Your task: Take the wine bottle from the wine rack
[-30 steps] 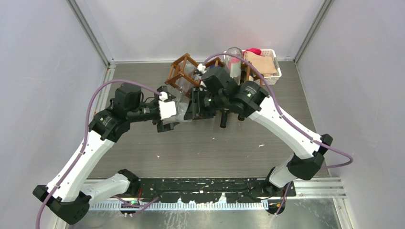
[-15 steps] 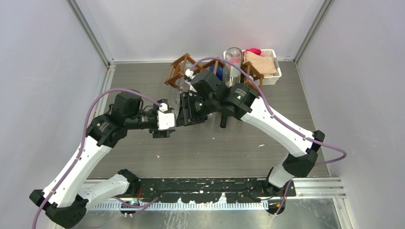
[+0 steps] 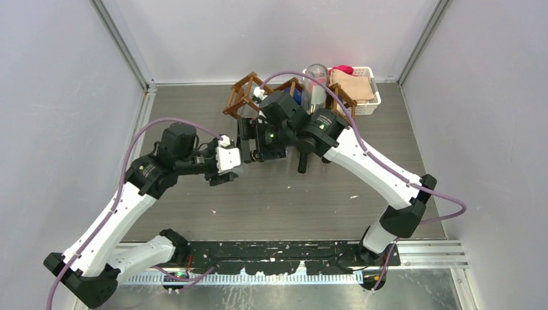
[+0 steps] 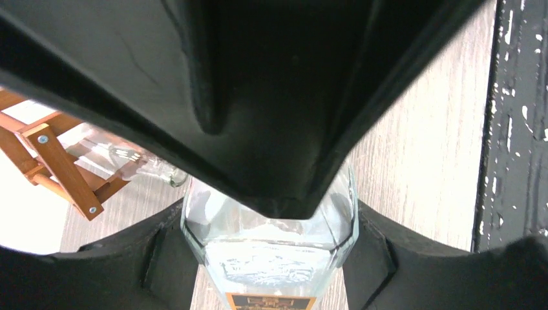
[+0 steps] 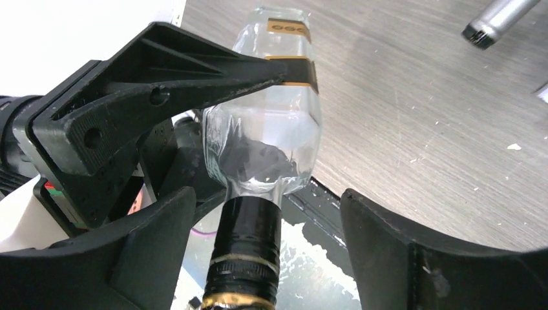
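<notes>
The wine bottle point(image 4: 268, 252) is clear glass with an orange-and-black label and a black-capped neck point(image 5: 249, 245). It hangs in the air between the two arms, off the wine rack point(image 3: 249, 93), a brown wooden lattice at the back. My left gripper point(image 4: 268, 258) is shut on the bottle's body, with both pads against the glass. My right gripper point(image 5: 265, 252) is open around the neck, with a gap on each side. In the top view the left gripper point(image 3: 231, 163) and the right gripper point(image 3: 251, 139) meet in front of the rack.
Another clear bottle point(image 3: 316, 82) stands up from the rack's right part. A second one's neck point(image 4: 139, 158) pokes out beside a rack slat point(image 4: 61, 165). A white basket point(image 3: 376, 97) with tan cloth sits at the back right. Grey walls enclose the table.
My right gripper has opened off the bottle's neck. My left gripper has closed on the bottle's body. The left one has sunk slightly, and the right one has shifted slightly left.
</notes>
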